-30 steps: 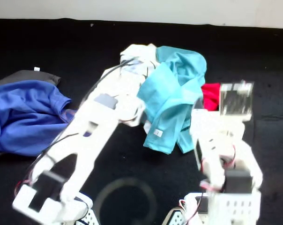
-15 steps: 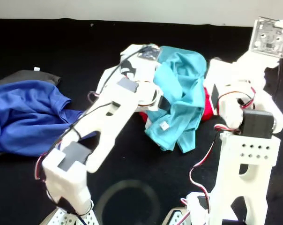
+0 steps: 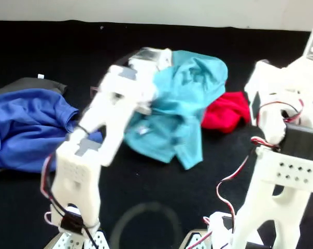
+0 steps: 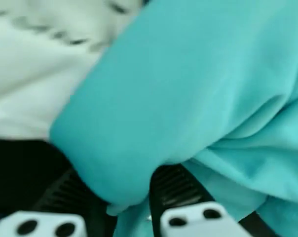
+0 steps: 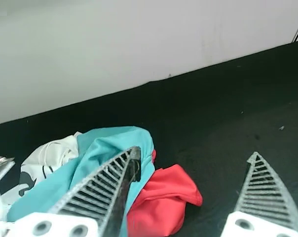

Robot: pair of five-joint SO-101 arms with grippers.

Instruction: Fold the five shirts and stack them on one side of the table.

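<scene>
high view: i count four shirts i can be sure of on the black table (image 3: 146, 176). the teal shirt (image 3: 187, 98) lies rumpled and spread in the middle, right at the tip of my left arm (image 3: 102, 129). the red shirt (image 3: 226, 111) is bunched just past the teal one, on the side away from that hand. the blue shirt (image 3: 27, 129) is heaped well off to the hand's other side, lying over a dark grey shirt (image 3: 22, 84). my right arm (image 3: 281, 155) stands tall, apart from all the cloth.

left wrist view: one left gripper (image 4: 120, 182), its ribbed fingers (image 4: 173, 185) pinching a thick fold of the teal shirt (image 4: 198, 79) between them. a white shirt (image 4: 35, 94) lies just beyond the fold, touching it.

right wrist view: one right gripper (image 5: 194, 158), fingers spread wide with nothing between them, hanging above the table (image 5: 228, 108). three shirts lie ahead of it and below: the red shirt (image 5: 161, 197) nearest, the teal shirt (image 5: 104, 143) against it, and a white shirt with dark print (image 5: 48, 155) farther on, partly under the teal. one finger crosses in front of the teal shirt. a pale wall (image 5: 114, 44) stands behind.
</scene>
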